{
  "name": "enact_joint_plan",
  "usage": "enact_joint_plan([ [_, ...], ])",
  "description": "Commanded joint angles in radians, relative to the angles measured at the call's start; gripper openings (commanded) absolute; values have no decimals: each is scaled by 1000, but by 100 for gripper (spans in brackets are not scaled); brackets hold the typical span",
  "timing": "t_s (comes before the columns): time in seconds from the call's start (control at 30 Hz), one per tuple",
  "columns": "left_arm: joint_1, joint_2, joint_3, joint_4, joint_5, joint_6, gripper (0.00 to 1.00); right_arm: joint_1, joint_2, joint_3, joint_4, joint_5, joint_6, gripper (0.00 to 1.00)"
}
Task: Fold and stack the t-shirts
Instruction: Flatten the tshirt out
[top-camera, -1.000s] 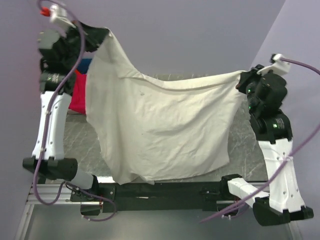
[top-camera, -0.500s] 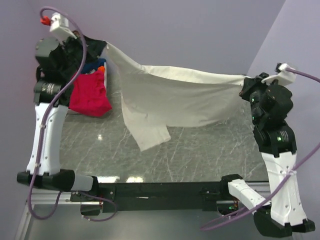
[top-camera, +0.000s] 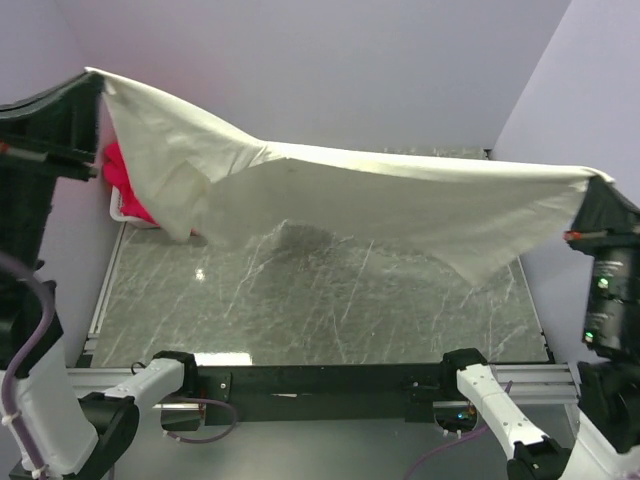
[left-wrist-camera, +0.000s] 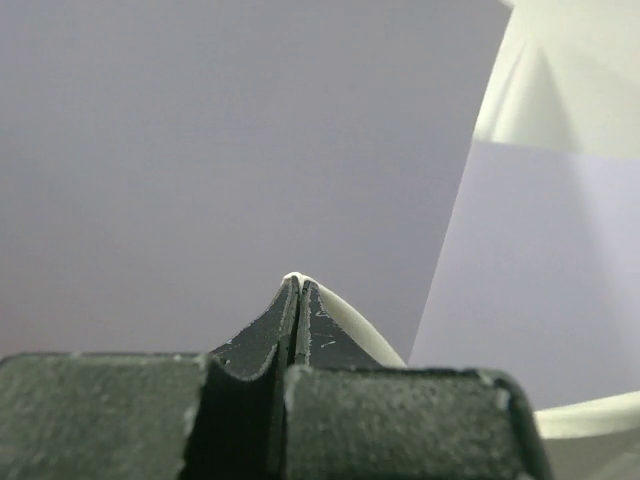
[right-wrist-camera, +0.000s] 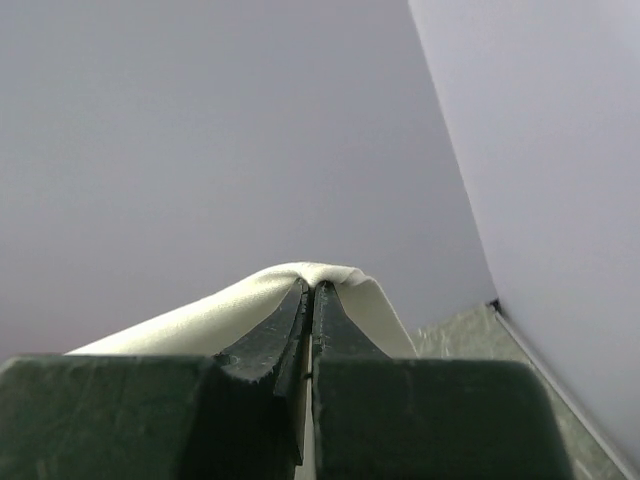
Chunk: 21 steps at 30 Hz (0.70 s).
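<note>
The large cream t-shirt (top-camera: 350, 195) hangs stretched wide in the air above the table, its body swung toward the back wall. My left gripper (top-camera: 95, 75) is shut on its upper left corner, high at the left edge; a sliver of cream cloth (left-wrist-camera: 345, 320) shows at the pinched jaws of that gripper (left-wrist-camera: 298, 282). My right gripper (top-camera: 600, 178) is shut on the right corner, with cream cloth (right-wrist-camera: 250, 300) draped over its closed tips (right-wrist-camera: 312, 288). A magenta pink t-shirt (top-camera: 125, 190) lies at the back left, mostly hidden behind the cream one.
A white basket (top-camera: 122, 212) edge peeks out under the pink shirt at the back left. The dark marbled table (top-camera: 320, 300) spreads below the hanging cloth. Purple walls (top-camera: 330, 70) close in behind and on the right. The arms' base rail (top-camera: 320, 380) runs along the near edge.
Both arms rose and spread apart, lifting the cream t-shirt higher and pulling it taut. The shirt's lower part swung from the near side toward the back wall, now covering most of the pink shirt.
</note>
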Motion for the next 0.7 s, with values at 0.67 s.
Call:
enact_joint_plan([
  [0.67,-28,647,-72,312,223,-108,1,-51,255,-507,429,149,-51,0],
])
